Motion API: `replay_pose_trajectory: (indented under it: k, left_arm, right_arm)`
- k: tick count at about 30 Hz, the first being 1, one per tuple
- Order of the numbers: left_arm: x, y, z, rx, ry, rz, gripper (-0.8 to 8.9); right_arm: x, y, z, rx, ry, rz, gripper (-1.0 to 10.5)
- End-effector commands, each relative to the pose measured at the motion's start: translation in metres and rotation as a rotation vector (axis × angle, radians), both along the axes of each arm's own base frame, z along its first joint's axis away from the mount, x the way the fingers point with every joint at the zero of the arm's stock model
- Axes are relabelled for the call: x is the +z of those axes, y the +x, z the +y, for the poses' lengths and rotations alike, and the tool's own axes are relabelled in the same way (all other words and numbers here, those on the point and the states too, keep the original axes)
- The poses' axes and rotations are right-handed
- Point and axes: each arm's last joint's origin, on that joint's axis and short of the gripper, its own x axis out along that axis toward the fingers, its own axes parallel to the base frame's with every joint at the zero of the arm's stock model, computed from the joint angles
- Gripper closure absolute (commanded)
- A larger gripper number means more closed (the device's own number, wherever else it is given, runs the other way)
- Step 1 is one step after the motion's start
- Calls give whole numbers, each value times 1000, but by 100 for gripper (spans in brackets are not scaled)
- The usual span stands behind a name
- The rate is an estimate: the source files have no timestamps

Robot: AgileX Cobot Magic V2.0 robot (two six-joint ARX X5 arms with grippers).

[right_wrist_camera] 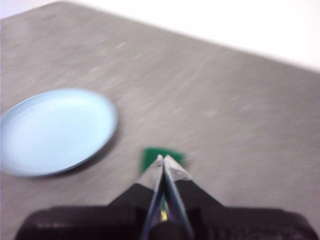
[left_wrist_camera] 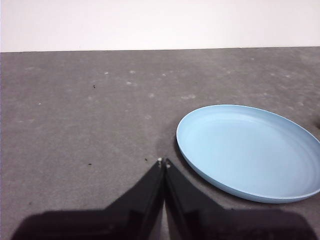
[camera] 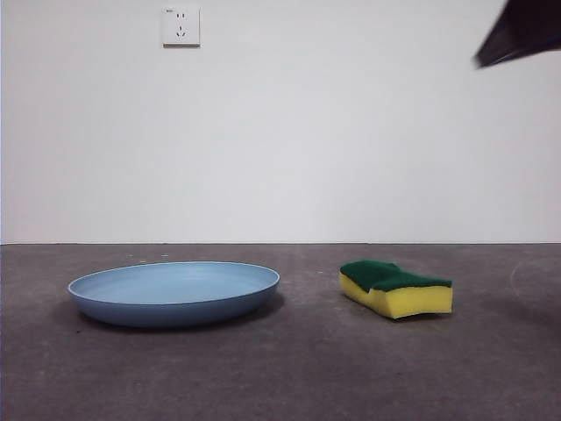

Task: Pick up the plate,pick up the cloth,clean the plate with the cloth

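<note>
Both claws are hanging above the grey bench (camera: pixel 289 368) with jaws pressed together and holding nothing: the right claw (right_wrist_camera: pixel 163 159) is held high, off to the right of the cloth (camera: pixel 396 288), and the left claw (left_wrist_camera: pixel 163 162) is held well short of the plate. That plate is lying flat on the bench, a wide, shallow, round light-blue dish with a low raised rim and a smooth matte surface. Well apart from it, the cloth is resting on the bench as a small blocky sponge, yellow foam under a dark green top with wavy sides.
</note>
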Motion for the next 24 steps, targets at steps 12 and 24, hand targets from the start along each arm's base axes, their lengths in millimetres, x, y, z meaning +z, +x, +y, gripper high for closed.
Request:
replay_pose_trajectory:
  k: [12, 24]
  left_arm:
    - [-4, 1, 0, 6, -4, 7, 814]
    - [-4, 1, 0, 6, -4, 7, 814]
  right_arm:
    - [-41, -30, -65, -225, 82, -233, 946]
    - [-108, -31, -67, -263, 146, -240, 946]
